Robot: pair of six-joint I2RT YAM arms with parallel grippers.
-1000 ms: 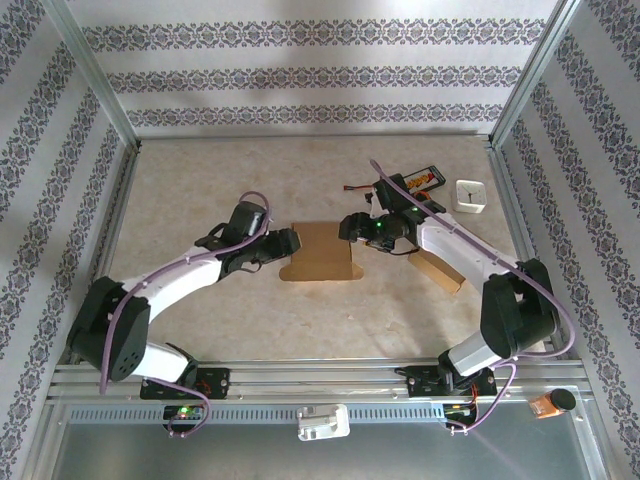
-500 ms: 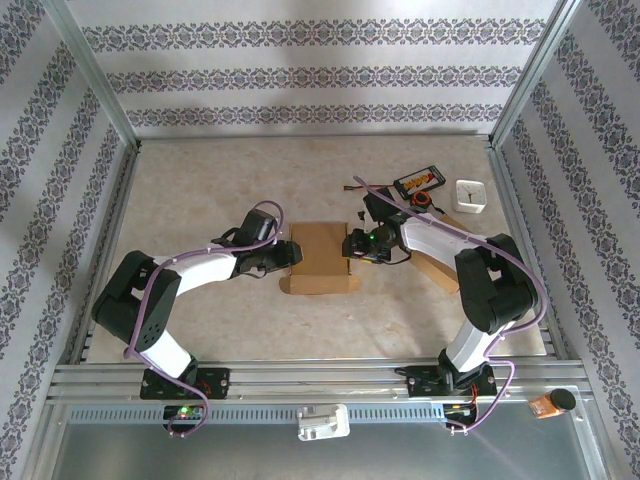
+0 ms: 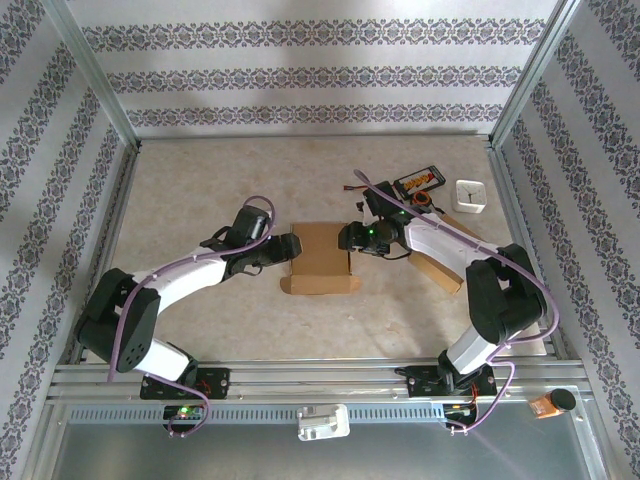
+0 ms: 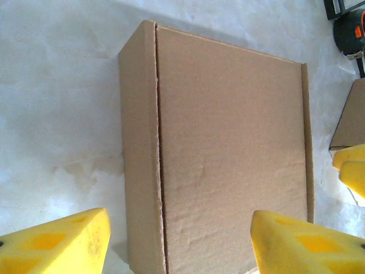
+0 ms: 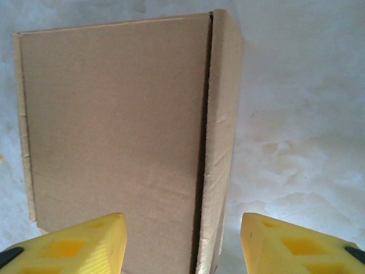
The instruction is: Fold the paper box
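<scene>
The left gripper [image 3: 292, 246] hovers at the left edge of the flat brown cardboard box [image 3: 320, 256], its yellow fingers [image 4: 57, 242] spread apart and holding nothing. The box lies at the middle of the mottled beige table [image 3: 200, 180], between the two grippers. In the left wrist view its narrow left side wall stands upright, with a thin dark gap between it and the top panel. The right gripper [image 3: 347, 237] hangs at the box's right edge, jaws likewise parted and empty, over the narrow right side wall [image 5: 221, 125]. A spare brown cardboard piece [image 3: 440, 270] lies just right of the box. The step in hand looks like working the side walls. Next, each gripper probably needs to catch its own side wall and hold it evenly without sliding the box.
</scene>
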